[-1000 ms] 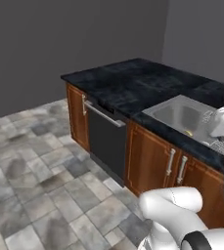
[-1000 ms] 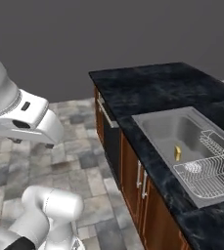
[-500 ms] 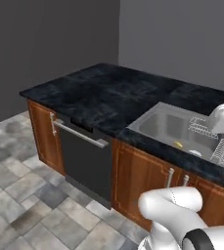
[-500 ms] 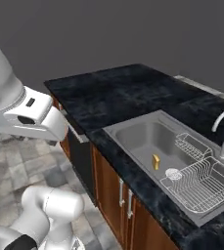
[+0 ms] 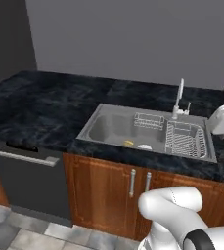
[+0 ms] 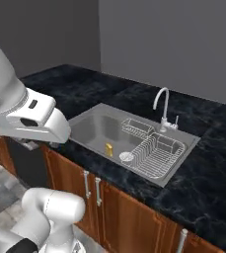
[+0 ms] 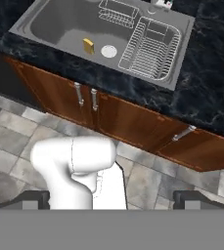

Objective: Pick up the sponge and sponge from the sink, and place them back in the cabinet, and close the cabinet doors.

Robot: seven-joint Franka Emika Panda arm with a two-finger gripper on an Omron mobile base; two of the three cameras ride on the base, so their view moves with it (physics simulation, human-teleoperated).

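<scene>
I line up on the sink (image 7: 45,29), claw (image 7: 111,199) released and empty; next comes the reach down for the sponge (image 7: 88,46) beside the drain (image 7: 109,51).

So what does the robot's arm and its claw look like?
The arm is fat, round and glossy white, with dark bands at the joints and two small dark slots on one side. The claw has two small, dark, blocky fingertips.

Grey sink (image 5: 103,128); yellow sponge (image 7: 88,46); black marbled counter (image 6: 218,163).
</scene>
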